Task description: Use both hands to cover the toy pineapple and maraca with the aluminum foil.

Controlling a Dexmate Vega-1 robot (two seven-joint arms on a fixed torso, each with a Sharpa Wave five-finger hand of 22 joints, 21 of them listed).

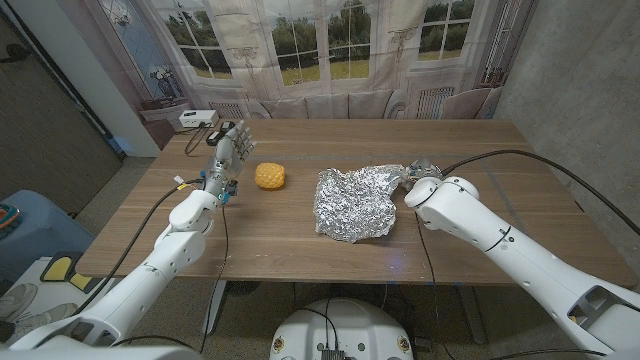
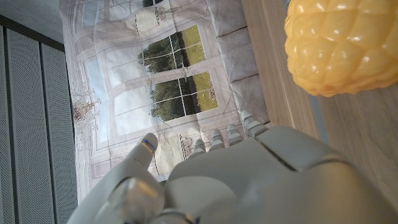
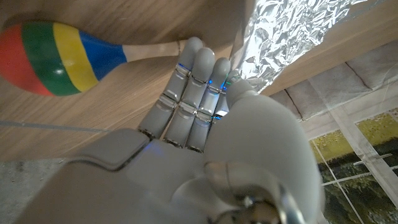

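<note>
We see the crumpled aluminum foil (image 1: pixel 354 203) mid-counter, the toy pineapple (image 1: pixel 270 176) just left of it, uncovered; our right hand (image 1: pixel 420 176) pinches the foil's edge, maraca (image 3: pixel 74 55) just beyond its fingers; our left hand (image 1: pixel 228 152) hovers, fingers spread, empty

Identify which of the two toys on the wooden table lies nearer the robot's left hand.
The yellow toy pineapple: it sits just beside the left hand, whereas the striped maraca lies by the right hand.
</note>
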